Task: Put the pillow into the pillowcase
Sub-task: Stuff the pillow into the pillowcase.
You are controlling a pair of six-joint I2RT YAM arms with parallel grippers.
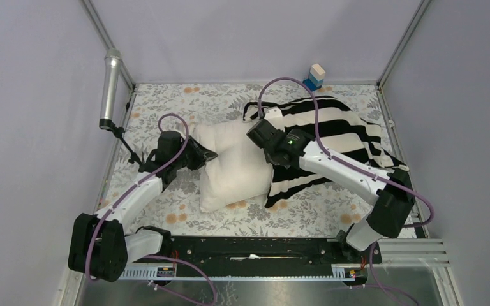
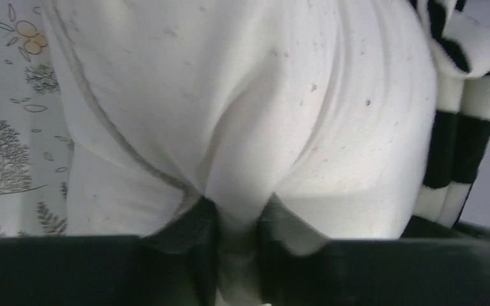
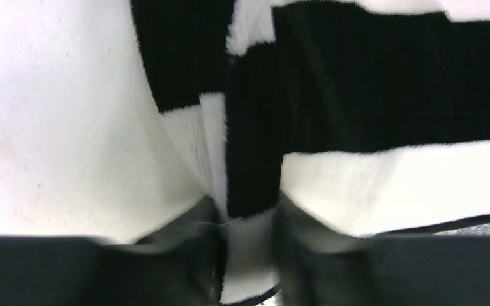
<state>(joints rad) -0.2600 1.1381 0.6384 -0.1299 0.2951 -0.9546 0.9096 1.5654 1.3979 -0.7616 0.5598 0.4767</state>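
The cream pillow lies mid-table, its right end tucked into the mouth of the black-and-white striped pillowcase, which spreads to the right. My left gripper is at the pillow's left edge. In the left wrist view it is shut on a pinched fold of the pillow, with the pillowcase at the far right. My right gripper is at the pillowcase's opening. The right wrist view shows it shut on the striped hem of the pillowcase, with the pillow to the left.
The table has a floral cover. A silver cylinder on a black stand rises at the left edge. A small blue-and-white block stands at the back. A black rail runs along the near edge between the arm bases.
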